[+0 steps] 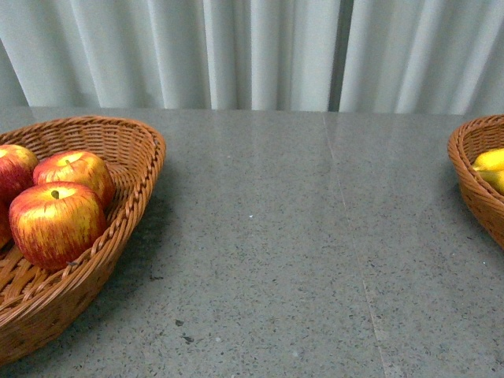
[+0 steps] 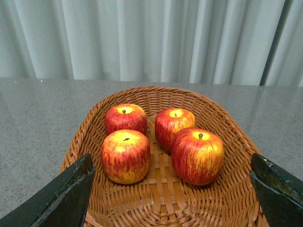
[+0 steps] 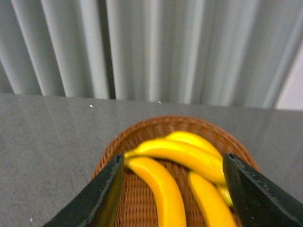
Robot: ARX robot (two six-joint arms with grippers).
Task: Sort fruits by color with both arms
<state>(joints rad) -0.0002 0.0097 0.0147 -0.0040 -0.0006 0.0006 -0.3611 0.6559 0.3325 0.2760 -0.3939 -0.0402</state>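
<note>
Apples [image 2: 162,142]: four, all inside the left wicker basket [image 2: 222,123], stems up, directly ahead of and below the left gripper [image 2: 173,189]; jaws wide apart, empty. Bananas [image 3: 180,175]: at least four visible, in the right wicker basket [image 3: 113,151], long axes running roughly away from the right gripper [image 3: 173,189], between its spread, empty jaws. Grey table [image 1: 268,236] between baskets holds no loose fruit; sorting looks complete.

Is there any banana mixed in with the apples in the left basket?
No, the left wrist view shows only four apples in that basket.
</note>
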